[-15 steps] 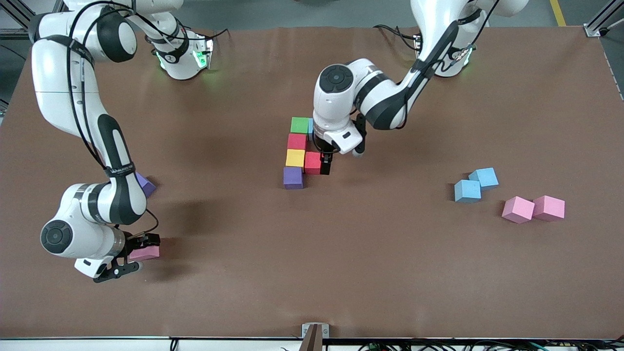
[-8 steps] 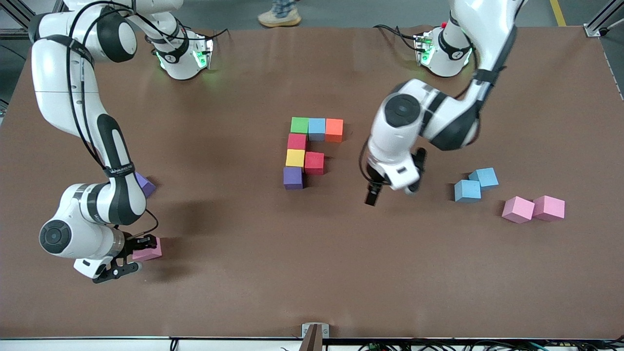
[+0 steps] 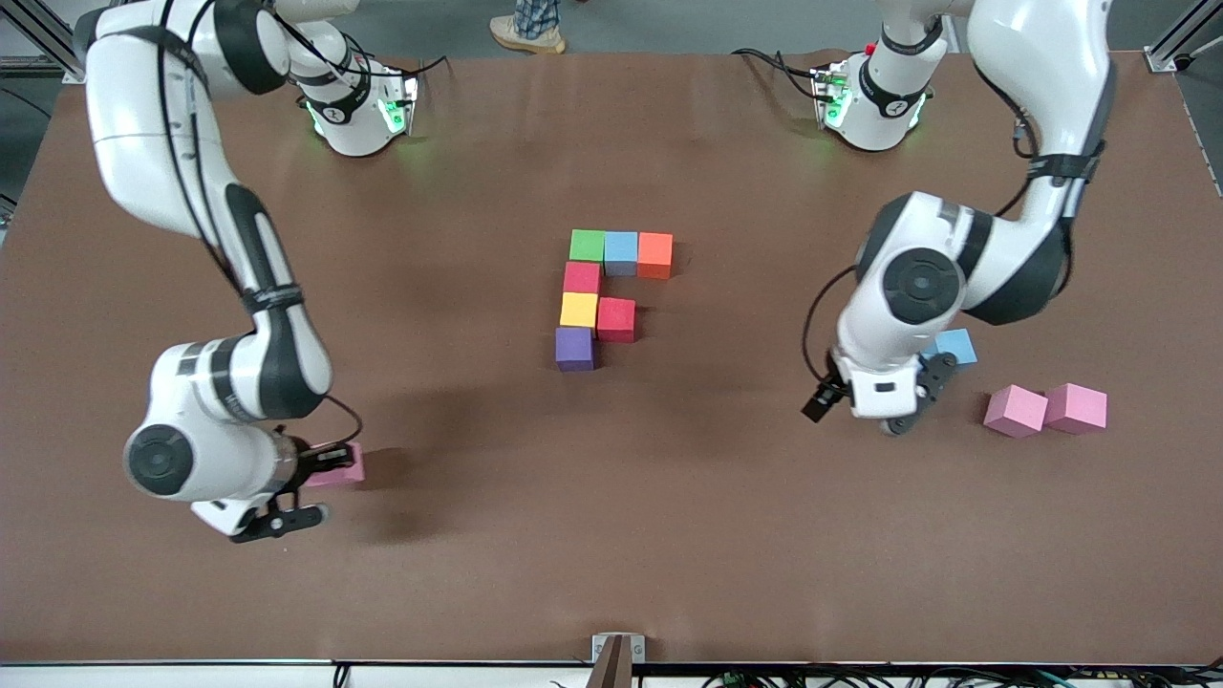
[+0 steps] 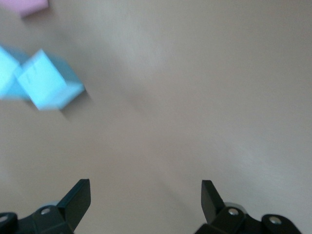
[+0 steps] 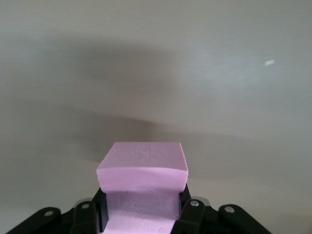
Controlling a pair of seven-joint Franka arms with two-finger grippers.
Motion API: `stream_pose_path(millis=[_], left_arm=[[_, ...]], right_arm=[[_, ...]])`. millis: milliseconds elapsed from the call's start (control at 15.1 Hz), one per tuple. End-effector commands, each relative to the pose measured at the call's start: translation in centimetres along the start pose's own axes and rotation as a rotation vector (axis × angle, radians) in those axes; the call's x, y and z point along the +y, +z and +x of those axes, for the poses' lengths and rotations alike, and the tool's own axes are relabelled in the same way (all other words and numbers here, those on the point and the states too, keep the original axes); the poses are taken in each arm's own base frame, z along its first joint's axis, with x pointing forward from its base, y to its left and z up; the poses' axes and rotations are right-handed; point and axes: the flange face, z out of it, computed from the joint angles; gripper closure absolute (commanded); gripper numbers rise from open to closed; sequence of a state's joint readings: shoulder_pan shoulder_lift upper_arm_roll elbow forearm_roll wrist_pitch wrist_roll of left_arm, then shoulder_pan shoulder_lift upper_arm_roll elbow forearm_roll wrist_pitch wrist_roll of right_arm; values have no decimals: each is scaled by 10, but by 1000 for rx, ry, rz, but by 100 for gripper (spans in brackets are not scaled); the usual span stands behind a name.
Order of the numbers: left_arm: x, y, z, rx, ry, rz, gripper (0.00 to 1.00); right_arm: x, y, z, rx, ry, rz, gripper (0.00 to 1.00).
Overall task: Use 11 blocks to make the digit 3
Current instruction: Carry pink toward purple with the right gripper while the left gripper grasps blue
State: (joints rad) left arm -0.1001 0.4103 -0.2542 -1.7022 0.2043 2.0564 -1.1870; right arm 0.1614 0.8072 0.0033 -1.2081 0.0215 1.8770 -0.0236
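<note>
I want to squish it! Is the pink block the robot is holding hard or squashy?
Probably a bit squashy: the pink block looks matte and foam-like. The right gripper is shut on it, its edges barely dented, so likely light. Its flat faces shouldn't roll.

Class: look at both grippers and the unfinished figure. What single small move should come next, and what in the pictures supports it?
Probably the right gripper, shut on a pink block, should carry it to the digit 3, setting it by the purple block to continue the figure. The left gripper hangs open near the light blue blocks, empty.
</note>
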Motion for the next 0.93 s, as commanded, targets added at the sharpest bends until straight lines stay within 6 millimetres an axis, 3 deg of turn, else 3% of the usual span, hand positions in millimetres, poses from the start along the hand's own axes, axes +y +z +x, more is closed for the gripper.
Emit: stream_pose_path(millis=[0,199,332,465,598,731,864], left_arm=[[-40,2,58,-3,197,19,0],[-59,35,96,-14,344,2,0],[-69,49,115,-13,398,-13,0],[-78,58,126,-21,453,-12,0],[-90,70,137,-36,552,-4,0],[-100,93,144,-63,573,-10,0],[-106,111,138,-58,593,-16,0]], right_arm=[[-91,-13,-13,-13,107,-21,72],[-187,-5,-26,11,165,-35,72],[-219,-3,-28,61,200,-8,72],[-259,12,-36,79,184,0,72],[-284,25,-41,90,220,17,72],[-297,46,-46,102,206,22,72],[-309,64,-49,103,191,20,72]])
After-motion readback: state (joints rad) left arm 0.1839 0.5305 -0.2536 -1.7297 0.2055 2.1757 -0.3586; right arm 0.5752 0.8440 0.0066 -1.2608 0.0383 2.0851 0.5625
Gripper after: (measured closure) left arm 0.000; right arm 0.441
